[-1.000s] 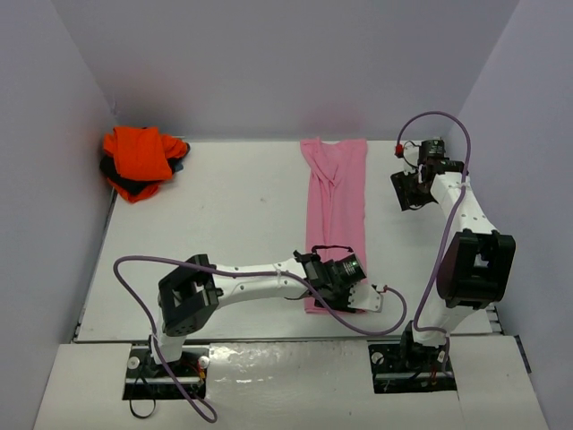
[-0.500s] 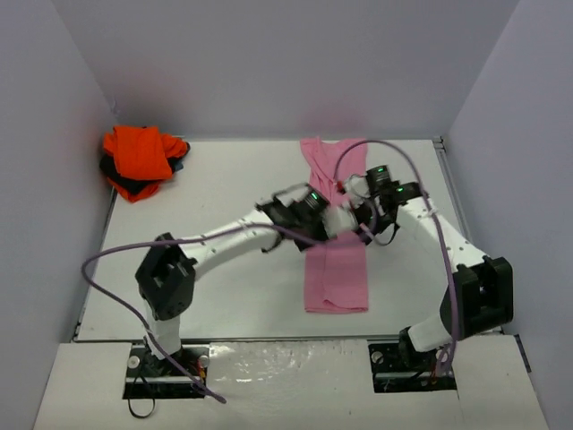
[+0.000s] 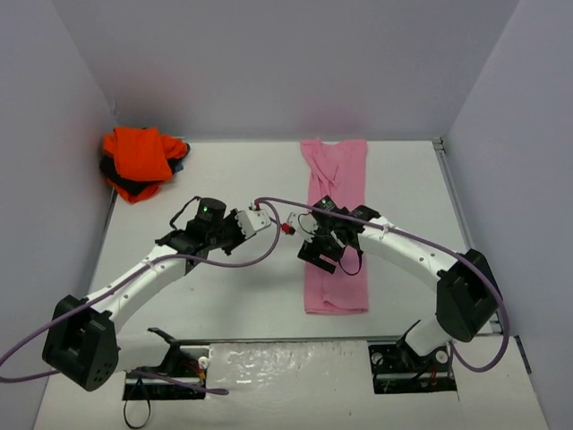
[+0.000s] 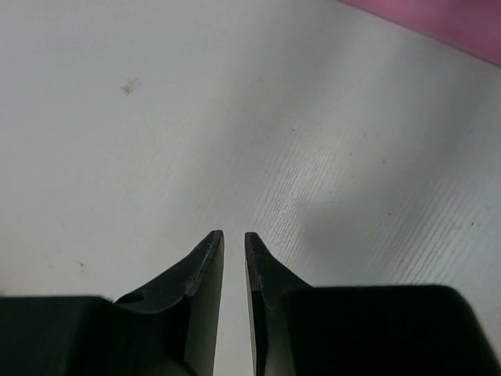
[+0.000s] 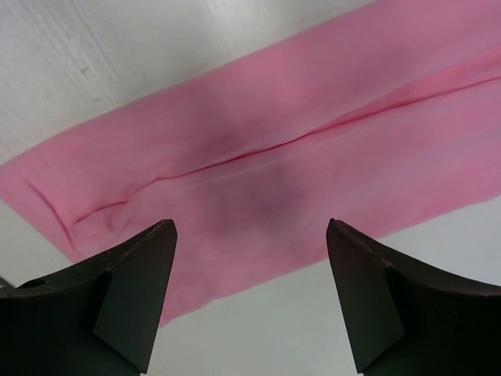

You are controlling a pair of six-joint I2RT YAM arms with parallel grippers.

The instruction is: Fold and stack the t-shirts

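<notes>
The pink t-shirt [image 3: 338, 193] lies folded into a long narrow strip running from the back of the table toward the front. The orange t-shirt [image 3: 136, 154] is bunched on top of a dark one [image 3: 125, 185] at the back left. My left gripper [image 3: 269, 219] hovers over bare table just left of the pink strip. Its jaws [image 4: 233, 235] stand only a thin gap apart with nothing between them. My right gripper [image 3: 320, 255] hangs wide open over the strip's left edge. The right wrist view shows pink cloth [image 5: 258, 149] below the gripper [image 5: 250, 227], and it holds nothing.
Grey walls close the table [image 3: 224, 296] on the left, back and right. A corner of the pink cloth [image 4: 438, 19] shows at the top right of the left wrist view. A purple cable [image 3: 269, 255] trails from the left arm.
My left arm swung off the strip's near end to the table left of its middle, jaws narrowing. My right arm came in from the back right to the strip's middle, jaws widening.
</notes>
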